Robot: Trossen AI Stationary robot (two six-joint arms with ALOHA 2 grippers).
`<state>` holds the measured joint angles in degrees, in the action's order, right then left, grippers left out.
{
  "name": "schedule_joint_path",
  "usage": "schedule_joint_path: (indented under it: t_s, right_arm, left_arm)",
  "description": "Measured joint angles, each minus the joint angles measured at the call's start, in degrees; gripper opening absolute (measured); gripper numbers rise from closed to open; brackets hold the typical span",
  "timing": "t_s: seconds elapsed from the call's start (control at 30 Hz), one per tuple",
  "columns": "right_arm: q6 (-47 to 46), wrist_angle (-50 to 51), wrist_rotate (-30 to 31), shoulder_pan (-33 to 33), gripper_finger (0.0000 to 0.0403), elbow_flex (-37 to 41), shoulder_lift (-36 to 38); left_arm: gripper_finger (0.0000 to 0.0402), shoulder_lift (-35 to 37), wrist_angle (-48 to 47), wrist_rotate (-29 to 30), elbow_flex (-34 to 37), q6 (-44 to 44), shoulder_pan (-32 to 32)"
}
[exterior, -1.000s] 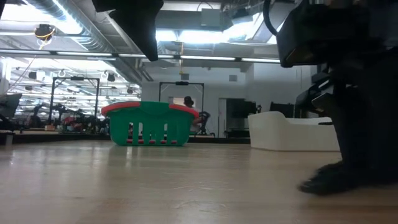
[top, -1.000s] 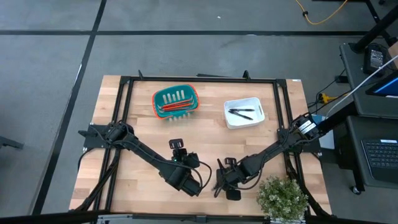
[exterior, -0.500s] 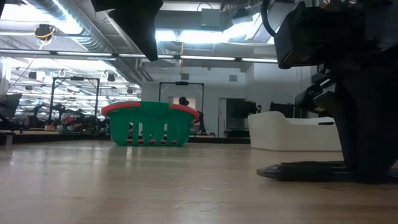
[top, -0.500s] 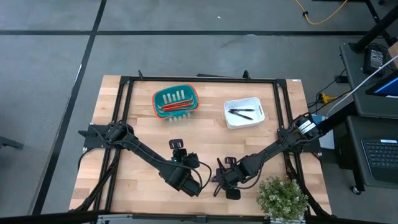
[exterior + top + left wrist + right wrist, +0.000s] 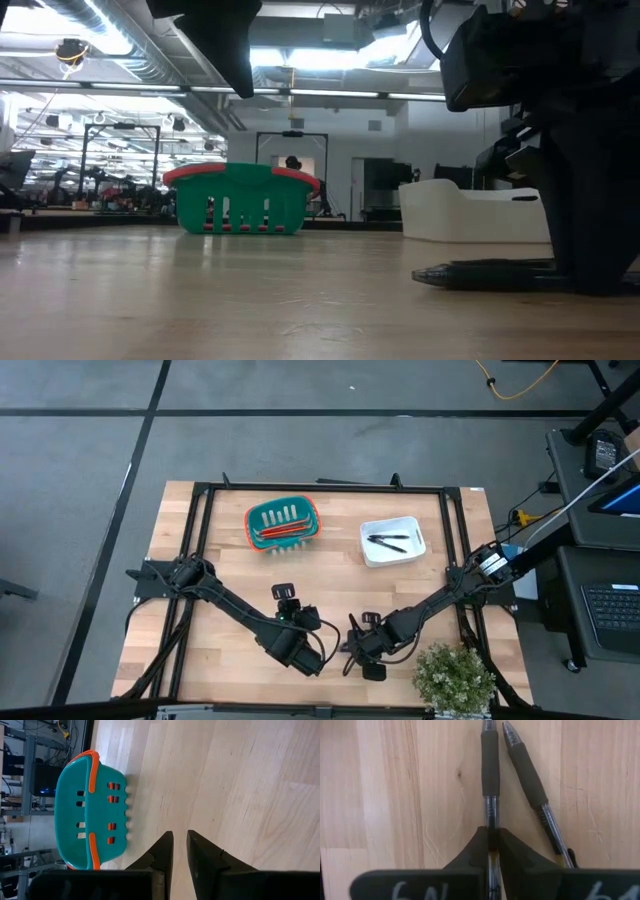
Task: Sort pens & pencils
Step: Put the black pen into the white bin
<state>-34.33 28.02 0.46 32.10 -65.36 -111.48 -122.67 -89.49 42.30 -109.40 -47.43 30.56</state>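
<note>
My right gripper (image 5: 350, 650) is low at the table's near middle, shut on a black pen (image 5: 490, 770). A second black pen (image 5: 530, 775) lies on the wood right beside it. In the low view the held pen (image 5: 480, 272) sticks out level from the gripper. Two more pens (image 5: 390, 541) lie in the white tray (image 5: 392, 523). Red-orange pencils (image 5: 283, 532) lie in the teal basket (image 5: 283, 512). My left gripper (image 5: 284, 593) is near the table's middle, its fingers (image 5: 162, 845) almost together with nothing between them, pointing toward the table's right. My right gripper pinches the pen's clear barrel (image 5: 491, 820), just behind the black rubber grip, between its two fingers (image 5: 476, 847). The pen runs straight out ahead of the fingers, along them, toward the table's left. It lies level and low; whether it rests on the wood I cannot tell.
A potted plant (image 5: 455, 675) stands at the near right corner, close to my right arm. The black frame rails (image 5: 320, 487) run along the table's sides. Bare wood lies between the grippers and the two containers.
In the low view the pen at my right gripper showed a second ago only as a dark lump by the table. Since half a second ago it shows as a level stick pointing left and has kept still.
</note>
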Motion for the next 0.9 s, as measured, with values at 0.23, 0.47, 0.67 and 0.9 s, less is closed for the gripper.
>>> schedule_joint_path:
  t_s: [0.23, 0.47, 0.67, 0.9]
  right_arm:
    - [0.20, 5.29, 0.55, 0.01, 0.0027, -4.60, -0.56]
    - [0.60, 14.13, 2.32, 0.04, 0.0025, -10.29, -0.70]
    - [0.16, 18.52, 2.50, 0.04, 0.0025, -13.23, -0.60]
    - [0.20, 28.89, 5.89, 0.00, 0.0022, -15.41, -0.55]
  left_arm:
    - [0.0050, 0.00, -0.01, 0.02, 0.00, 0.00, -0.01]
    - [0.0050, 0.00, -0.02, 0.02, 0.00, -0.01, 0.00]
    - [0.0050, 0.00, -0.50, 0.04, 0.00, 0.01, 0.23]
    - [0.0050, 0.00, -0.47, 0.44, 1.83, 1.12, 0.22]
